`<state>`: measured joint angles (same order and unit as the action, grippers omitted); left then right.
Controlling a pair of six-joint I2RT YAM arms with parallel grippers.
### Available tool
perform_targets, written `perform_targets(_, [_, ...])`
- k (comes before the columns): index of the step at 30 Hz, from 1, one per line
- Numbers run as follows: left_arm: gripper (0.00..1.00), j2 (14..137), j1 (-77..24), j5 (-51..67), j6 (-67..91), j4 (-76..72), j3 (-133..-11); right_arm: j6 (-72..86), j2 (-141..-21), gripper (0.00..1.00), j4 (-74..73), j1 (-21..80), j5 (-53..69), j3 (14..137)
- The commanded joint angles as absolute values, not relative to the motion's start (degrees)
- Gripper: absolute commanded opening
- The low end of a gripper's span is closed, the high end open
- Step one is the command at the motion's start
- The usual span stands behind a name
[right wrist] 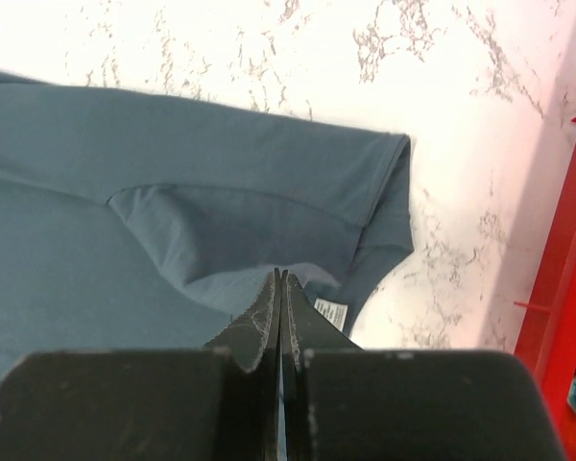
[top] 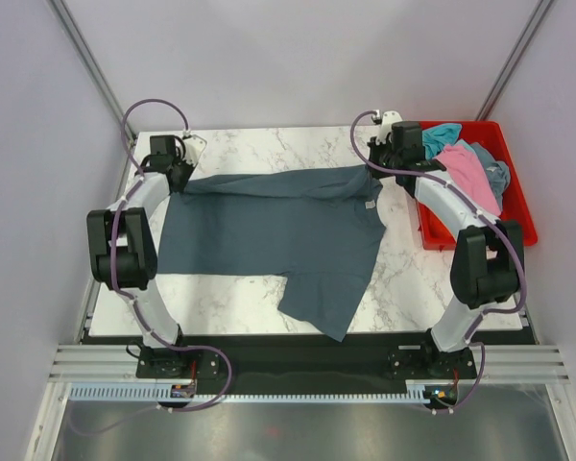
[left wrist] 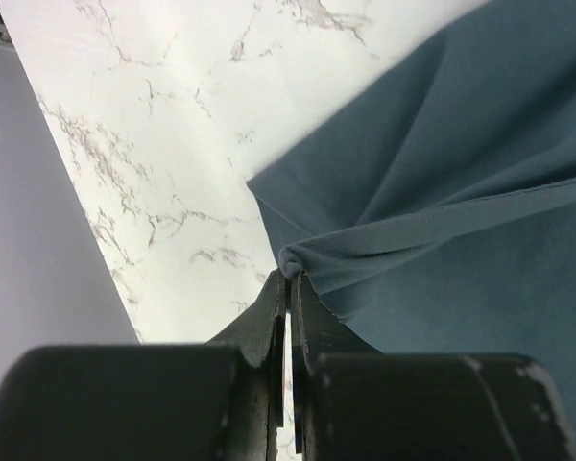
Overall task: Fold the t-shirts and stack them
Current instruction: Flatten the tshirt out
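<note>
Left gripper pinched shut on a bunched corner of the slate-blue t-shirt, cloth fanning out to its right over the marble table. Right gripper clamped on the same shirt's edge, white tag just right of the fingertips, sleeve beyond them. Stretched between the two, long axis running from one gripper to the other, one flap pointing back toward the arm bases. Right of the right gripper: red bin with pink shirt and teal shirt heaped inside.
</note>
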<state>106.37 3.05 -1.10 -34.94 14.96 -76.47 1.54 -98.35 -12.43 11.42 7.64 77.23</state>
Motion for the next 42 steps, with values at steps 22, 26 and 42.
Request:
perform_targets(22, [0.02,120.23,3.43,1.21,-29.71,17.14,-103.70,0.35,-110.65,0.00,-6.95,10.81,4.31,97.02])
perform_targets(26, [0.02,121.81,2.55,6.14,-25.06,16.96,-109.85,-1.58,-115.04,0.00,-5.45,10.72,1.94,103.70])
perform_targets(42, [0.02,117.86,-3.87,6.60,-21.97,17.58,-109.78,-2.46,-126.56,0.00,-4.22,9.93,-0.79,118.65])
